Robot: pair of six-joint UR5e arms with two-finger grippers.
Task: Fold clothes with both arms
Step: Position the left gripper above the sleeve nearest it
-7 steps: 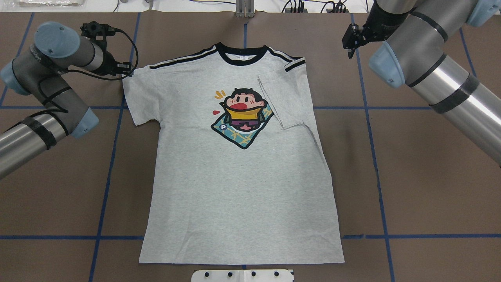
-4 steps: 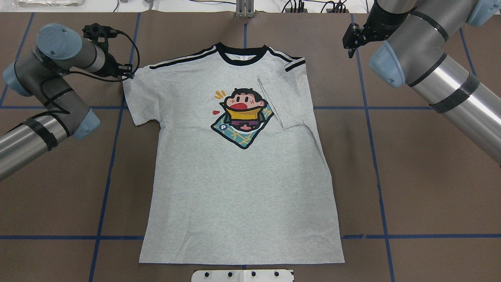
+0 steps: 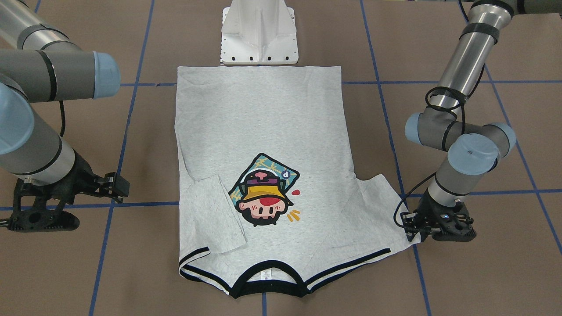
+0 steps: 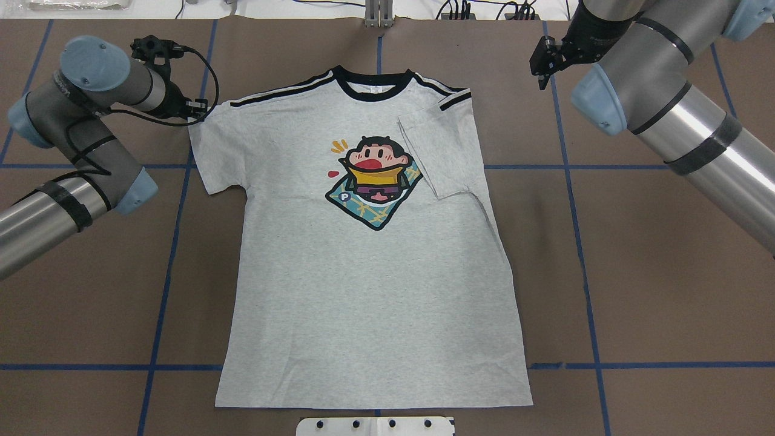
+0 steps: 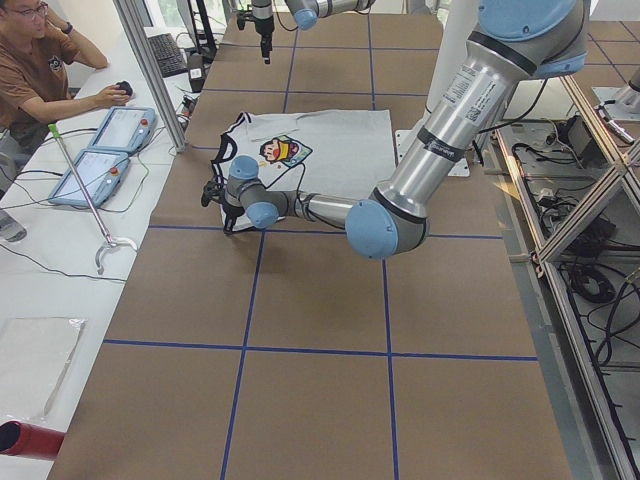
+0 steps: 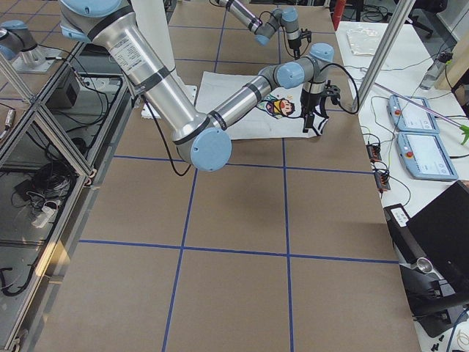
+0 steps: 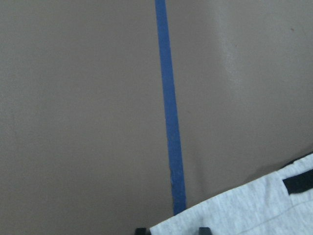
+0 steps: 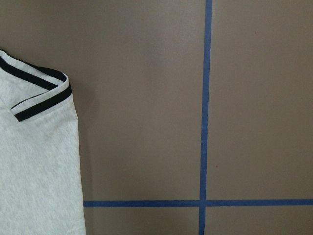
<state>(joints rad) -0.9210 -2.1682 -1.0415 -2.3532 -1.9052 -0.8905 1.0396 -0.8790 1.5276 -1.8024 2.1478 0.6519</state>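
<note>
The clothes are one grey T-shirt (image 4: 363,272) with a black collar, lying flat and face up with the cartoon print showing. One sleeve (image 4: 442,151) is folded in over the chest; the other sleeve (image 4: 215,151) lies spread out. My left gripper (image 4: 197,112) sits low at the spread sleeve's top corner. In the left wrist view its fingertips (image 7: 141,230) stand apart, open, with the sleeve corner (image 7: 244,210) between them. My right gripper (image 4: 540,60) hangs off the shirt beyond the folded shoulder (image 8: 34,161), open and holding nothing.
The brown table (image 4: 636,272) is crossed by blue tape lines (image 4: 581,242). The white pedestal base (image 3: 260,30) sits just short of the shirt's hem. A person (image 5: 40,70) sits at a side table with tablets (image 5: 95,175), beyond the collar end.
My left gripper has barely moved and is still at the spread sleeve's top corner. The right gripper has barely moved, and the shirt lies as before.
</note>
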